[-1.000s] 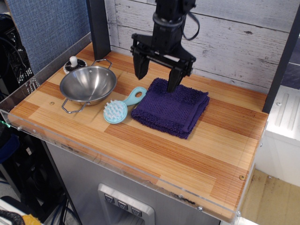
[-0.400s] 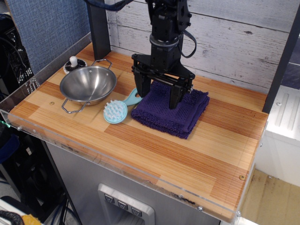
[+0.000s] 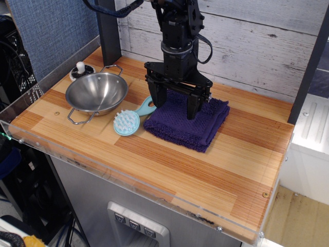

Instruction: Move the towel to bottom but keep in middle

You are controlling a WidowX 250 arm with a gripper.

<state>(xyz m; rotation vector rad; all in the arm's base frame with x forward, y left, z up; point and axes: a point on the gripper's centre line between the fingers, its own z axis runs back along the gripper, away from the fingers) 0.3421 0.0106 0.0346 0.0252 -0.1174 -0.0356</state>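
The dark purple-navy towel [image 3: 198, 126] lies folded flat on the wooden table top [image 3: 169, 159], near the back middle. My black gripper [image 3: 175, 109] stands upright over the towel's left half. Its two fingers are spread wide apart, with the tips down at the cloth. The left fingertip [image 3: 158, 102] is at the towel's left edge, the right fingertip [image 3: 192, 113] rests on the towel's middle. Nothing is held between them.
A light blue brush [image 3: 132, 118] lies just left of the towel. A steel bowl [image 3: 96, 93] with wire handles sits further left. A small black and white knob [image 3: 81, 70] is behind the bowl. A dark post [image 3: 108, 31] stands at the back left.
My gripper has come down and slightly forward, from above the towel's back edge onto the cloth, fingers still spread. The towel has not moved.
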